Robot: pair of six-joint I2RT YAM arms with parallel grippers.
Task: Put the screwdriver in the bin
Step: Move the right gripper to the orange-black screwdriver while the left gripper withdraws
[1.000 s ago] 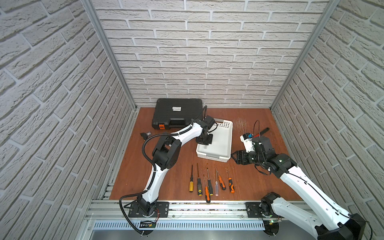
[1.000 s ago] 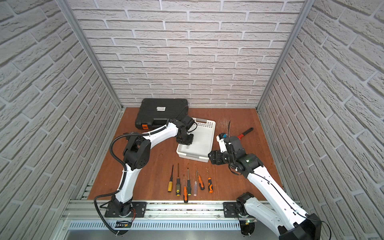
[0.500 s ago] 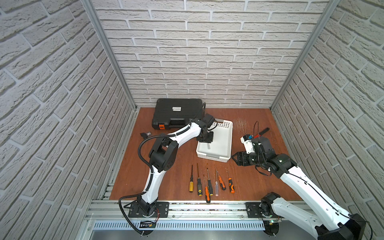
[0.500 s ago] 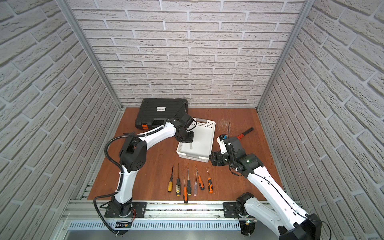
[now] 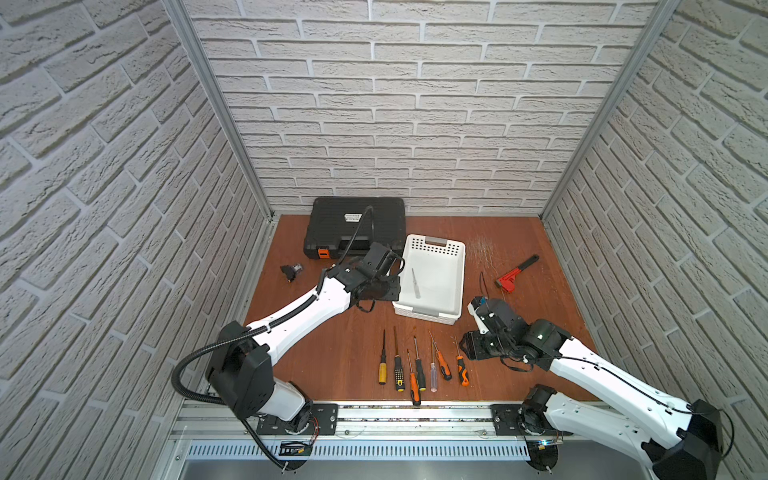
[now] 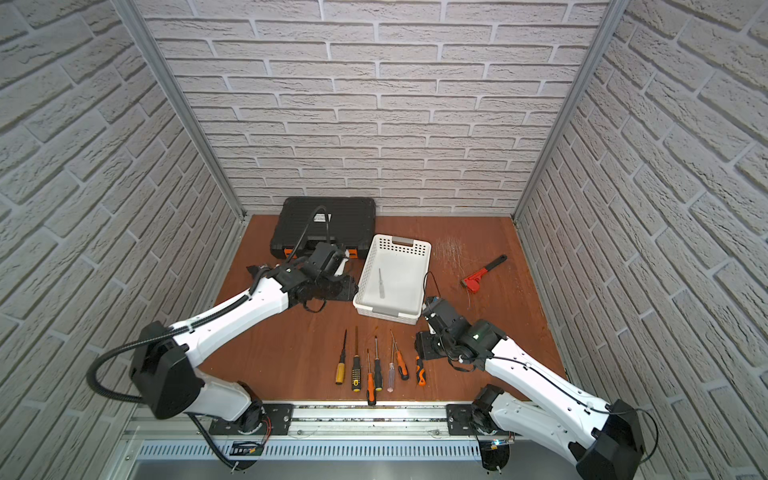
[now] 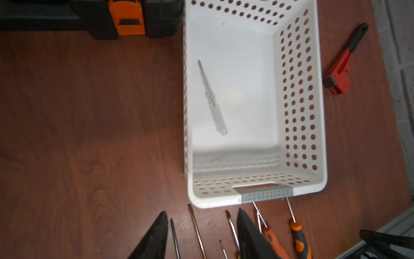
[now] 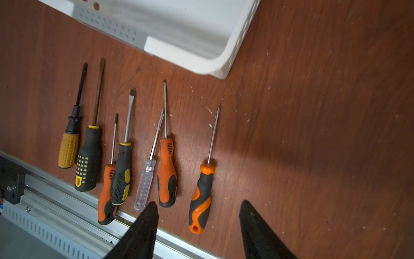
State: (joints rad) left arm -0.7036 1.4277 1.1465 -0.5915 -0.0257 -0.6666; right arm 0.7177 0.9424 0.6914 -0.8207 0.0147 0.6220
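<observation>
One clear-handled screwdriver point(image 7: 212, 98) lies flat and loose on the floor of your one white bin point(image 7: 298, 101). It is just beside the left gripper point(image 7: 202, 213), whose fingers point(image 7: 156, 235) stand apart with nothing between them. Seven more screwdrivers point(image 8: 167, 168) lie in a row on the table point(image 5: 332, 353), nearer the right gripper point(image 8: 199, 202). That gripper hangs by the row's end, also spread and empty. Beyond it lies one red wrench point(image 5: 513, 279), and behind the left gripper sits one black toolcase point(image 5: 357, 224). A second ago your left gripper hung over the bin's rim; now it has drawn back outside it.
</observation>
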